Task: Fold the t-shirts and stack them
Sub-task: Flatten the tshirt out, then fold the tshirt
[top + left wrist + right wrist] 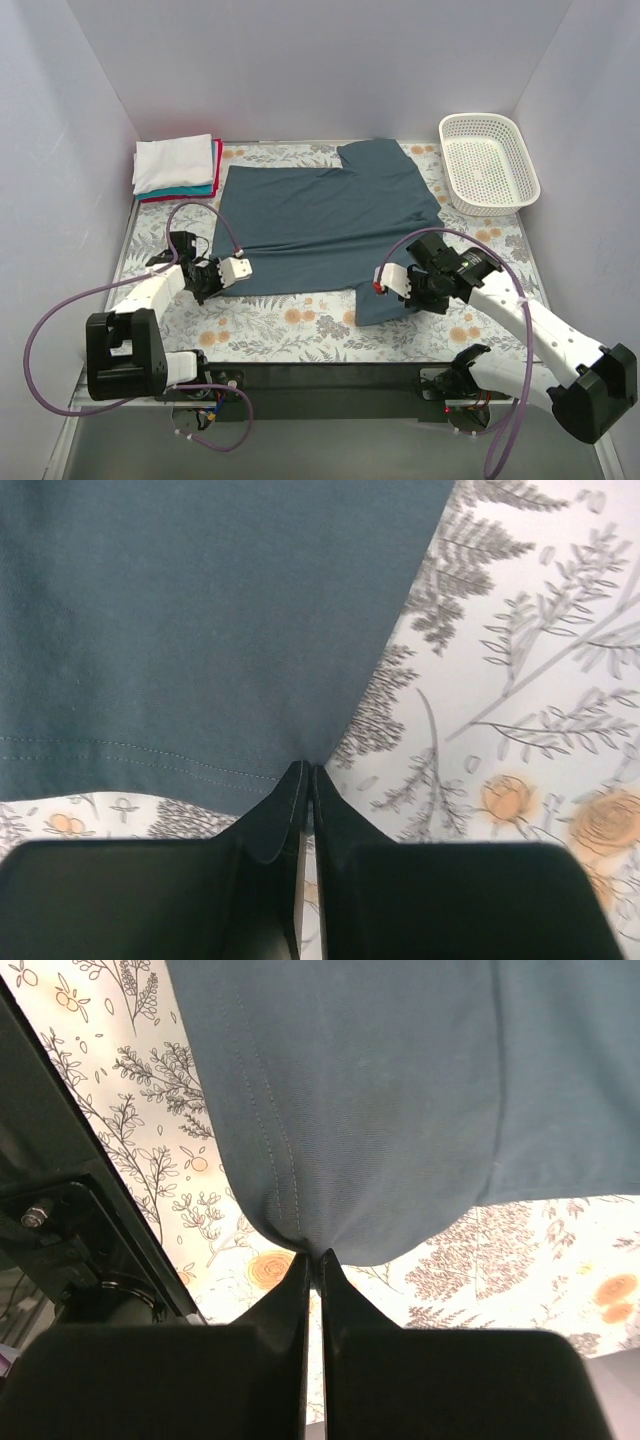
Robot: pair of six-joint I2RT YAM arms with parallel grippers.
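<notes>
Pinching the slate-blue t-shirt point(320, 215) by its near corner and sleeve, I have both jaws clamped on cloth, ready to fold it over.

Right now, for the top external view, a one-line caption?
Left gripper and right gripper pinch slate-blue t-shirt at near edge; folded shirts far left, basket far right.

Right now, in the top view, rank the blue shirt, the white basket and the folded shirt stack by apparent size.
1. slate-blue shirt, spread flat: clearly largest.
2. white mesh basket.
3. folded shirt stack, a little smaller than the basket.
</notes>
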